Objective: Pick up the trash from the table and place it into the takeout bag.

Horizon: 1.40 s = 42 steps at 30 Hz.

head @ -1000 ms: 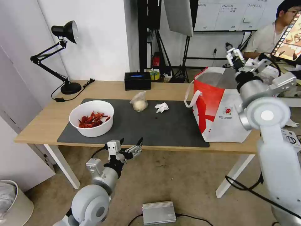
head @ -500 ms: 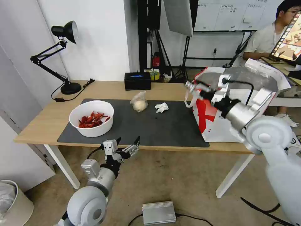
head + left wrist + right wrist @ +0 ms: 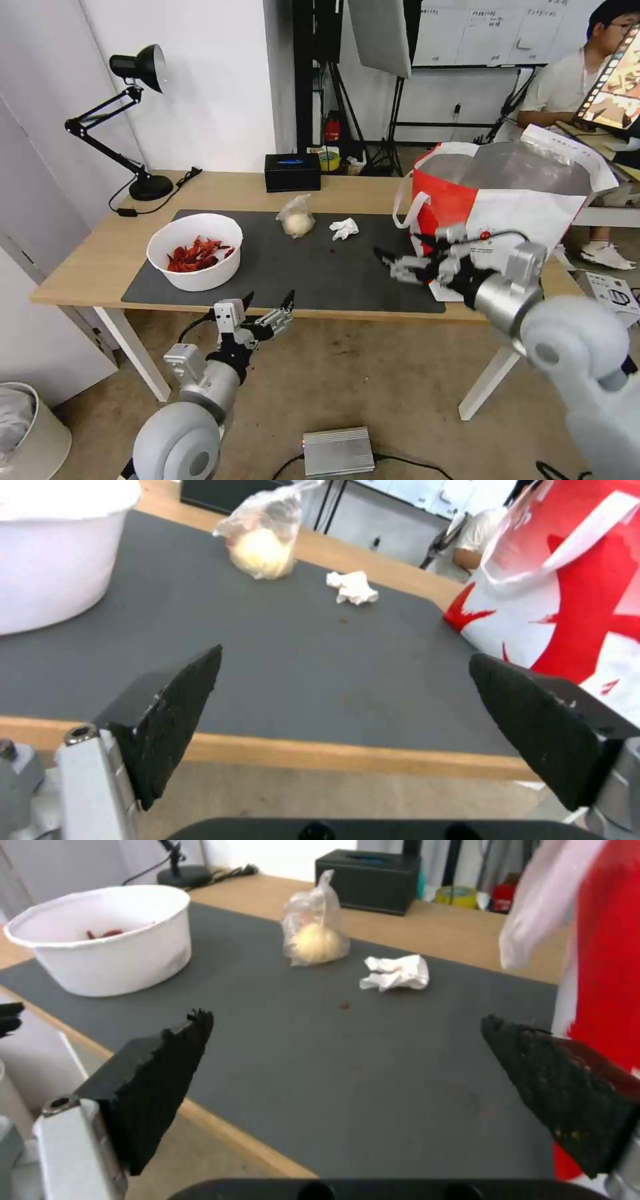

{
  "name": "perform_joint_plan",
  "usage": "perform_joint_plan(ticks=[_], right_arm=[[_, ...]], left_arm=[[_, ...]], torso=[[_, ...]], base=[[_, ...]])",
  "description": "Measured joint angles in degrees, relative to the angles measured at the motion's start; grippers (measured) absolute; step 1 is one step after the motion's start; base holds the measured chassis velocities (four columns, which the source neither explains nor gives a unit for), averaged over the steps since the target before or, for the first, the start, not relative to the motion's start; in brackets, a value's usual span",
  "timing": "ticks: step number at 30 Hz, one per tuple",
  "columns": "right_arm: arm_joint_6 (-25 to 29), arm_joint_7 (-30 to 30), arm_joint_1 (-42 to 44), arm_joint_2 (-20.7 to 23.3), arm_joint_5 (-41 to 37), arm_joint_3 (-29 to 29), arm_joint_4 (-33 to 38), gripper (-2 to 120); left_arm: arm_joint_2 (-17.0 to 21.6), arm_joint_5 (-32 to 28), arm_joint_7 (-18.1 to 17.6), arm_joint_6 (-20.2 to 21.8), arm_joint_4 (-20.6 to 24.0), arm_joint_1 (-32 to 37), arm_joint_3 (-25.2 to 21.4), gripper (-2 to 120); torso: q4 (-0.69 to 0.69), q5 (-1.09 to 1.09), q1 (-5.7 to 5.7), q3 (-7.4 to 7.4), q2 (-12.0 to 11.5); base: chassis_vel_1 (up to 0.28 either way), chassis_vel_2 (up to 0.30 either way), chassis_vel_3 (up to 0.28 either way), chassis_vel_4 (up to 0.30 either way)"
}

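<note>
On the table's (image 3: 100,257) dark grey mat (image 3: 313,277) lies the trash: a white bowl of red shells (image 3: 195,250) at the left, a small clear bag with a whitish lump (image 3: 295,217) and a crumpled tissue (image 3: 344,229) toward the back. The red-and-white takeout bag (image 3: 507,200) stands open at the right end. My right gripper (image 3: 402,248) hovers open and empty over the mat's right side, just in front of the takeout bag. Near the table's front edge, my left gripper (image 3: 269,301) is open and empty. The right wrist view shows the bowl (image 3: 107,940), small bag (image 3: 317,937) and tissue (image 3: 397,972).
A black desk lamp (image 3: 133,120) stands at the back left and a black box (image 3: 292,171) at the back edge. On the floor are a grey metal unit (image 3: 338,451) and a bin (image 3: 30,427) at the left.
My right arm has swung down from above the takeout bag to low over the mat in front of it. The left gripper has risen slightly near the table edge.
</note>
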State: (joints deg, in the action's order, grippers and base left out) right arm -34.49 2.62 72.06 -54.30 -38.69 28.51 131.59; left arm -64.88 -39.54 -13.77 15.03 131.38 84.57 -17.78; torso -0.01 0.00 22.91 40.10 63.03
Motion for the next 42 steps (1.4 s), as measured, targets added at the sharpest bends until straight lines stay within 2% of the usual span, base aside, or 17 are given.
perform_joint_plan(ticks=[1, 4, 5, 7, 12, 21, 23, 31, 42], right_arm=[[0.0, 0.0, 0.0, 0.0, 0.0, 0.0, 0.0, 100], [7.88, -2.56, 4.98, -1.22, 1.39, -0.71, -0.28, 100], [7.88, -2.56, 4.98, -1.22, 1.39, -0.71, -0.28, 100], [11.94, -2.96, 7.56, -1.72, 3.22, -1.05, -0.92, 100], [16.02, -2.22, 11.52, -1.73, 5.91, -1.26, -2.11, 100], [19.35, -1.92, 14.71, -1.77, 8.99, -2.65, -4.39, 100], [20.13, -2.17, 15.12, -2.03, 9.78, -3.45, -5.33, 100], [21.75, -3.88, 14.77, -3.16, 11.09, -5.36, -7.68, 100], [22.27, -4.56, 16.2, -4.34, 11.32, -5.36, -7.07, 100]], left_arm=[[0.0, 0.0, 0.0, 0.0, 0.0, 0.0, 0.0, 100], [0.35, 0.92, 1.17, -0.07, -0.02, 1.3, -0.99, 100], [0.35, 0.92, 1.17, -0.07, -0.02, 1.3, -0.99, 100], [0.57, 1.61, 2.03, -0.19, -0.22, 2.13, -1.63, 100], [0.99, 3.25, 3.25, -1.11, -1.3, 2.97, -2.66, 100], [1.77, 5.84, 3.27, -1.89, -3.72, 3.41, -3.84, 100], [2.05, 6.3, 2.09, -1.9, -4.41, 3.0, -3.51, 100], [2.34, 6.43, 1.54, -1.88, -7.91, 0.94, -1.97, 100], [2.15, 8.04, 1.4, -2.29, -8.32, 1.91, -2.27, 100]], torso=[[0.0, 0.0, 0.0, 0.0, 0.0], [0.0, 0.0, 0.0, 0.0, 0.0], [0.0, 0.0, 0.0, 0.0, 0.0], [0.01, 0.0, 0.0, 0.0, 0.0], [0.0, 0.0, 0.0, 0.0, 0.0], [0.01, 0.0, 0.0, 0.0, -0.01], [0.0, 0.0, 0.0, 0.0, -0.01], [0.01, -0.01, 0.01, 0.01, -0.01], [0.01, 0.0, 0.01, 0.01, -0.01]], base=[[0.0, 0.0, 0.0, 0.0], [0.0, 0.0, 0.0, 0.0], [0.0, 0.0, 0.0, 0.0], [0.0, 0.0, 0.0, 0.0], [0.0, 0.0, 0.0, 0.0], [0.0, 0.0, 0.0, 0.0], [0.0, 0.0, 0.0, 0.0], [0.0, 0.0, 0.0, 0.0], [0.0, 0.0, 0.0, 0.0]])
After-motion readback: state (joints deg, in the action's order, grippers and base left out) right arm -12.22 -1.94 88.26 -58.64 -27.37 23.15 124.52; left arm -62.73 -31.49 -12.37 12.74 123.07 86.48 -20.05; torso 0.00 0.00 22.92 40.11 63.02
